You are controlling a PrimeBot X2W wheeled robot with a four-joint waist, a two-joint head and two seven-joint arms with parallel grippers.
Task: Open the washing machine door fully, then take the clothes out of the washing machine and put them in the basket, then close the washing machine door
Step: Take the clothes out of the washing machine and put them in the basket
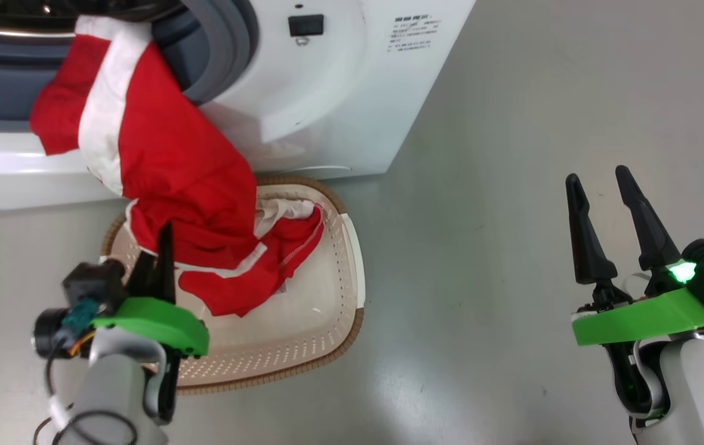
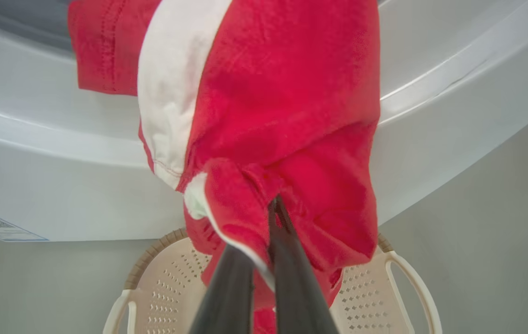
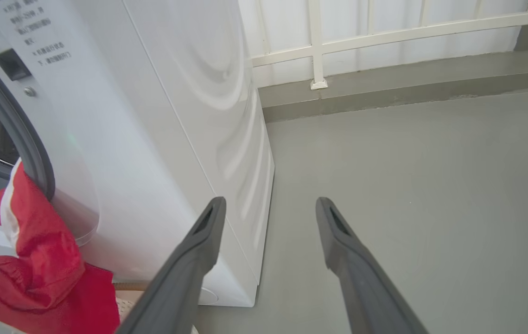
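Observation:
The white washing machine (image 1: 339, 93) stands with its drum mouth uncovered and its blue-grey rubber ring (image 1: 228, 37) showing. Red and white clothes (image 1: 166, 142) hang from the mouth down into the cream basket (image 1: 302, 321) on the floor in front of it. My left gripper (image 1: 165, 232) is over the basket's left side, shut on a lower fold of the clothes (image 2: 282, 93); its fingertips (image 2: 275, 202) are buried in red fabric. More red fabric lies in the basket. My right gripper (image 1: 597, 175) hangs open over bare floor to the machine's right. The washing machine door is out of view.
Grey floor stretches to the right of the machine (image 3: 162, 116) and the basket. Behind it, a raised grey kerb (image 3: 384, 93) and a white railing (image 3: 319, 46) close off the far side. The basket's handles are at its left and right ends.

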